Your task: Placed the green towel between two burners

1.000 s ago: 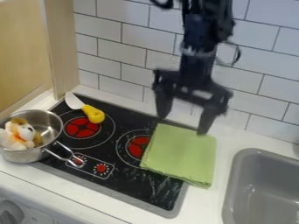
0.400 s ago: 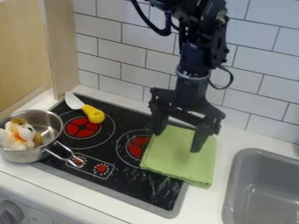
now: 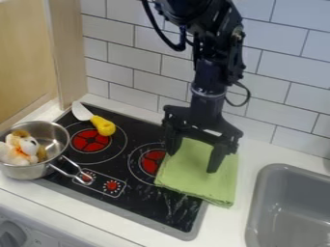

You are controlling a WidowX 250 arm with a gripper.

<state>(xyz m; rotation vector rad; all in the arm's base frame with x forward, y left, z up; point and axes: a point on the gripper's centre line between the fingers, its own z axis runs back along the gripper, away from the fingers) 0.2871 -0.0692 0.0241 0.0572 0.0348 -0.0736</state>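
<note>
My gripper [image 3: 191,163] hangs over the upper part of the green towel [image 3: 197,181], its two fingers wide apart with towel visible between them. The folded towel lies flat, partly on the stove's right side and partly on the white counter. Of the burners, the left one [image 3: 91,140] is fully in view, and the right one [image 3: 152,161] sits just left of the towel, its right edge close to my left finger.
A metal pot [image 3: 32,169] holding a plush toy [image 3: 23,149] stands at the stove's left edge. Behind the left burner lies a knife with a yellow handle [image 3: 103,125]. A grey sink [image 3: 290,207] is at the right, and a tiled wall [image 3: 106,60] rises behind.
The gripper has come down and slightly left, from above the towel's back edge to over its upper part. The towel's right edge has not moved since the last earlier frame.
</note>
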